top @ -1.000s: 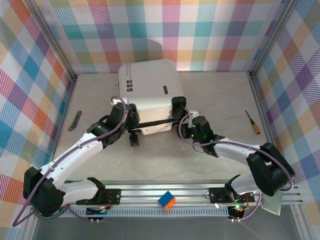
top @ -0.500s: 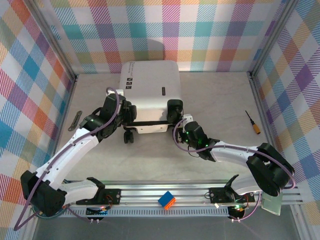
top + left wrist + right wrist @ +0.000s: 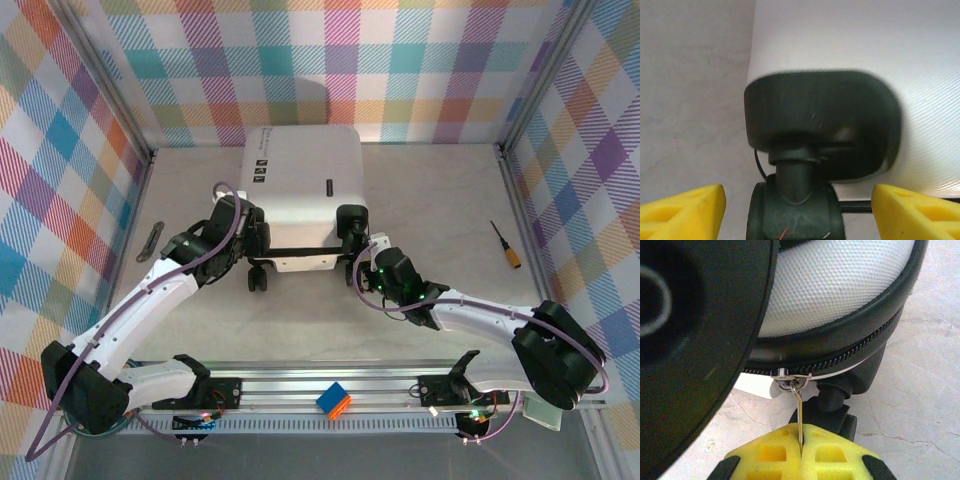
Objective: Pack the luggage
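A blue-and-orange cube [image 3: 334, 400] sits on the near rail [image 3: 400, 381]. Beyond it, the right hand [image 3: 801, 450] is closed on the zip pull [image 3: 798, 410] at the luggage's near-right corner, with the thin metal tab pinched between its yellow fingers [image 3: 770, 452]. The left hand [image 3: 798, 212] is open, its fingers spread either side of the near-left wheel [image 3: 258, 279] and clear of it. The white luggage [image 3: 300, 185] lies flat, lid down, on the tabletop [image 3: 440, 200] toward the far middle. A screwdriver [image 3: 503, 243] lies well to its right.

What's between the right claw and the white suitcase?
A thin metal zipper pull, pinched by the shut right gripper and hanging from the black zipper on the luggage; right wrist view.
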### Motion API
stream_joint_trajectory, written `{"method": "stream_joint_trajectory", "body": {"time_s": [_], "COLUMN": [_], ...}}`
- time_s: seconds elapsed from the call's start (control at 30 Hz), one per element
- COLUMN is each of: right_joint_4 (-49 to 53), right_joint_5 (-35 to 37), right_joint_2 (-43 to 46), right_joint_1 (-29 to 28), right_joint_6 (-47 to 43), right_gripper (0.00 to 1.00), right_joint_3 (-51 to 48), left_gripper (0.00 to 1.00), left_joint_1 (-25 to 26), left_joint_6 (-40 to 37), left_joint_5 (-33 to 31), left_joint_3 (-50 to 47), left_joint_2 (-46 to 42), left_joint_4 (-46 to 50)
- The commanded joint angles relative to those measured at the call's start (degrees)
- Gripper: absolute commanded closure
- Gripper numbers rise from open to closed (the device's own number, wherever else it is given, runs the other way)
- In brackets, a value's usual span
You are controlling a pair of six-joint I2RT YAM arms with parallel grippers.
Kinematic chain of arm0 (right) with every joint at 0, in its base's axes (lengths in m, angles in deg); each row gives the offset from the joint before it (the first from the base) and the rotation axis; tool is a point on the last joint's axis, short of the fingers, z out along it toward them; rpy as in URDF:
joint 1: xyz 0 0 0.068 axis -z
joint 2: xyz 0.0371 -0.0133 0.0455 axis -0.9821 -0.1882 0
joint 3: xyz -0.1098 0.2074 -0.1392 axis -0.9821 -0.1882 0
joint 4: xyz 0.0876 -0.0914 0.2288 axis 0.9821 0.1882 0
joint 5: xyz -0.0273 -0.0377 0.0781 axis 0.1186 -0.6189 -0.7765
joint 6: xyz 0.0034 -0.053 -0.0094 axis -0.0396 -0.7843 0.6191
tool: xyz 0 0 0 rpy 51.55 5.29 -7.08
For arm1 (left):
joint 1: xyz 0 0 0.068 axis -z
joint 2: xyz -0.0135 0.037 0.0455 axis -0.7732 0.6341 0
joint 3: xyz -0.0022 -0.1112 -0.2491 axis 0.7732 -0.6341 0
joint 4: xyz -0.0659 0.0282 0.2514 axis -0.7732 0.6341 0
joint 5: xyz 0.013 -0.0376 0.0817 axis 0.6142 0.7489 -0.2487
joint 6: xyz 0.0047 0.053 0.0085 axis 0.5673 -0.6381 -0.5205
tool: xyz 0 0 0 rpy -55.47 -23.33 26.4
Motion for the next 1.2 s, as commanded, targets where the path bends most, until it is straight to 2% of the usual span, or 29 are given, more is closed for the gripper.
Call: {"method": "stream_joint_trajectory", "body": {"time_s": [0.0, 0.13, 0.3, 0.53, 0.77, 0.9, 1.17], "right_joint_4": [1.74, 1.67, 2.43, 3.25, 3.64, 0.66, -7.5], "right_joint_5": [0.87, 0.61, 0.96, -4.53, -9.54, -13.6, -19.3], "right_joint_2": [1.58, 1.58, 2.04, 3.25, 3.52, 2.01, -9.2], "right_joint_1": [0.11, 0.29, 1.23, 8.64, 15.72, 18.91, 21.98], "right_joint_6": [-1.02, -1.05, -1.71, -5.02, -8.97, -11.94, -14.89], "right_gripper": [1.0, 1.0, 1.0, 1.0, 1.0, 1.0, 1.0], "right_joint_3": [-0.52, -0.37, -0.18, -0.28, 1.21, 2.15, 7.37], "left_gripper": [0.26, 0.31, 0.46, 0.6, 0.63, 0.64, 0.64], "left_joint_1": [0.36, 0.35, 0.2, -0.77, -1.67, -2.11, -3.92], "left_joint_6": [1.42, 1.91, 1.43, -0.42, -3.17, -5.82, -11.13], "left_joint_5": [1.06, -0.42, -3.55, -2.27, -1.05, 1.65, 4.91], "left_joint_3": [-1.69, -3.71, -4.64, -7.94, -9.05, -9.35, -8.91], "left_joint_2": [-0.2, -0.41, 0.02, -1.39, -2.76, -3.56, -4.74], "left_joint_4": [2.03, 2.72, 1.27, -4.89, -7.51, -9.65, -13.58]}}
